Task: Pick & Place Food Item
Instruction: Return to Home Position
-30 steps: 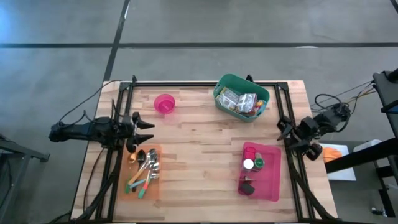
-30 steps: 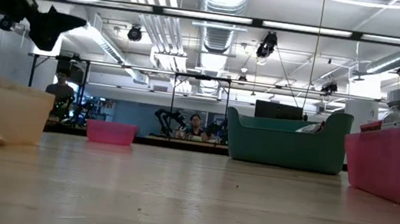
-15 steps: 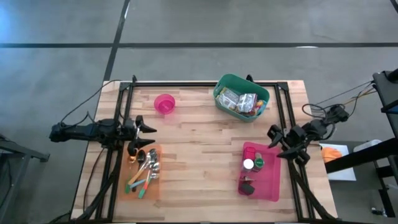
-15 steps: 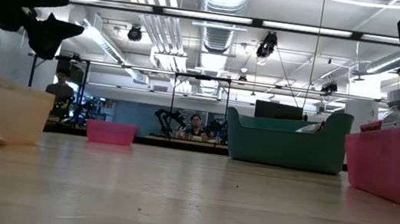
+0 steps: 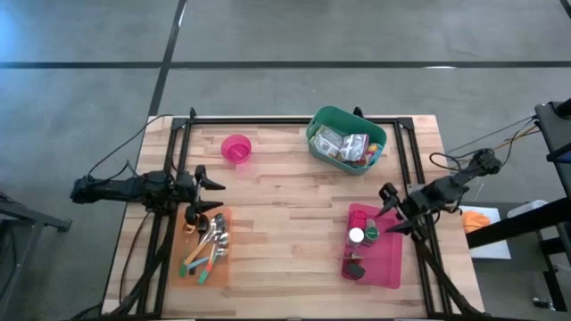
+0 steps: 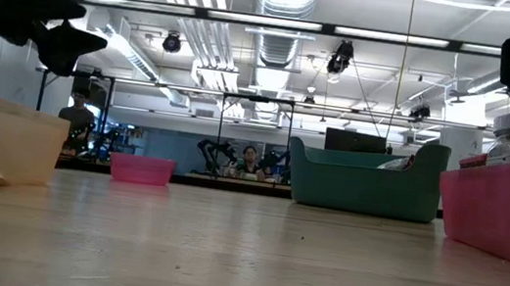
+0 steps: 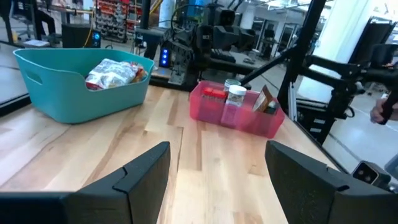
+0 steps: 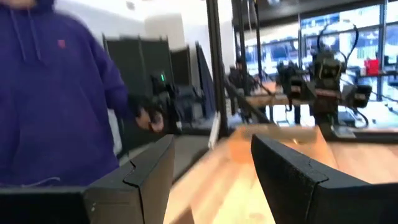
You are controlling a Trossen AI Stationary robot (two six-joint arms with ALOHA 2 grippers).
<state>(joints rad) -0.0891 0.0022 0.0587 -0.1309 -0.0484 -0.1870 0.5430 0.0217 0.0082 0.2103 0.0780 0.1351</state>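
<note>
Bench (image 5: 285,214) carries three bins + a bowl. Left gripper (image 5: 214,194) hangs raised at the bench's left edge, by the end of the orange bin (image 5: 223,272) nearest the picture's top in the high view; jaws spread wide, nothing btwn them. Right gripper (image 5: 386,209) is over the top right corner of the pink bin (image 5: 382,263), jaws likewise wide, empty. Spoons (image 5: 207,245) lie heaped in the orange bin. Pink bin holds a white-capped bottle (image 5: 356,235) + a few small items. Teal bin (image 5: 312,135) stands near the top edge, full of food packets (image 5: 346,144). Pink bowl (image 5: 236,149) stands alone, upper left. Right wrist view: person in a purple hoodie (image 8: 50,93) close beside the bench.
</note>
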